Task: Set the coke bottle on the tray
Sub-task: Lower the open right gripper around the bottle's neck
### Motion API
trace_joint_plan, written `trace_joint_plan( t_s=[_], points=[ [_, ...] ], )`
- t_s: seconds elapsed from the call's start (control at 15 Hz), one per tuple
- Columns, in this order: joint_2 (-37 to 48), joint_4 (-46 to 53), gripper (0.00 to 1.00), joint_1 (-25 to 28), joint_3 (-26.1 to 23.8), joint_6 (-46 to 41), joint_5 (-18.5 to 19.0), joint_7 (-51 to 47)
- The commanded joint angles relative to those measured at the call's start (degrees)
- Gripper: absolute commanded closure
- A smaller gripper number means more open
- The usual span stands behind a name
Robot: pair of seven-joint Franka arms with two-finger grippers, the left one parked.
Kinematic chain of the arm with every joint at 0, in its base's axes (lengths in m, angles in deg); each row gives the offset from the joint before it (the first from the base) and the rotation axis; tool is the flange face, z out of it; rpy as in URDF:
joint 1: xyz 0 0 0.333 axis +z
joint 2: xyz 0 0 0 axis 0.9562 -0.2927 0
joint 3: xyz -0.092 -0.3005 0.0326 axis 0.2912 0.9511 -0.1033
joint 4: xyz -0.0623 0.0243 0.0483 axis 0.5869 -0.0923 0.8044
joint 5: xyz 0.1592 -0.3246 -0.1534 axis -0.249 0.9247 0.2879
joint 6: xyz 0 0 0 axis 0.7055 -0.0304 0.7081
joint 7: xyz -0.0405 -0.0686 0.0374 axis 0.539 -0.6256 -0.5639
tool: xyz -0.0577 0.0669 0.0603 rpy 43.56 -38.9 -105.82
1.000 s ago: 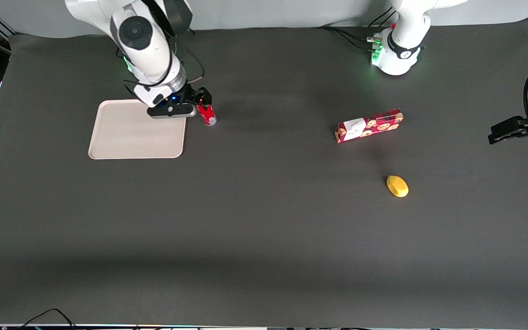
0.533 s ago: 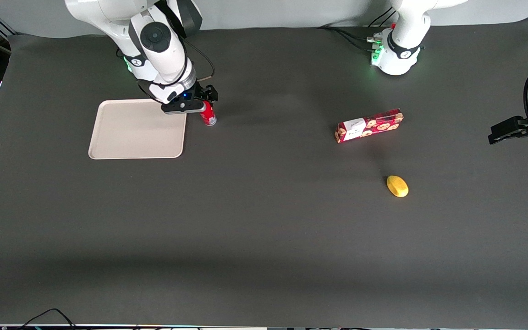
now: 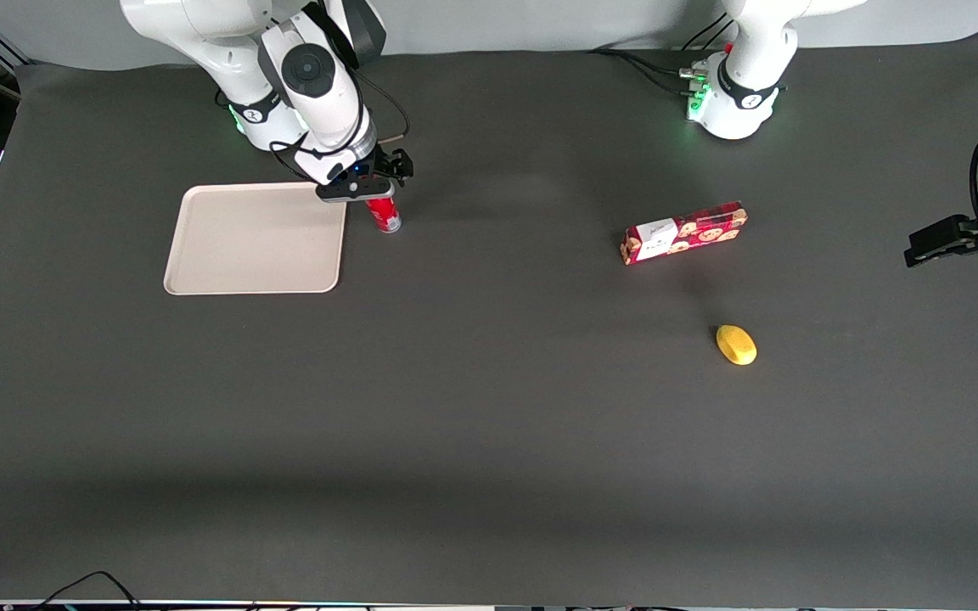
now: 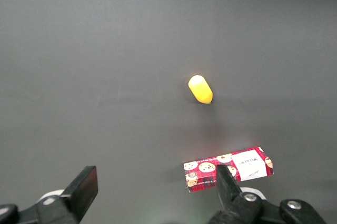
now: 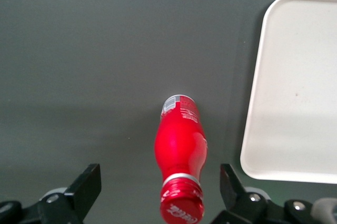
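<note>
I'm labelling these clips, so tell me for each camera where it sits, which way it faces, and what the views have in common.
Front view: high, facing the robots, looking down on the table; shows both arms, the gripper above the coke bottle beside the tray.
Right wrist view: on the working arm, looking down; open fingers flank the coke bottle, the tray beside it.
Left wrist view: on the parked arm, looking down at the cookie box and yellow object.
Shared: bottle and tray in front and right wrist; box and yellow object in front and left wrist.
</note>
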Motion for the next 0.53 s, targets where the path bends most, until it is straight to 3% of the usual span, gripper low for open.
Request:
trace_joint_plan(
  t_s=[0.0, 0.2, 0.27, 0.47],
  points=[
    [2.1, -1.8, 0.00, 0.7, -0.4, 0.9, -1.6, -0.7],
    [2.4, -2.2, 0.00, 0.9, -0.7, 0.6, -1.6, -0.7],
    [2.4, -2.2, 0.04, 0.9, -0.7, 0.3, -1.6, -0.7],
    [2.4, -2.2, 0.44, 0.9, -0.7, -0.2, -1.6, -0.7]
  ],
)
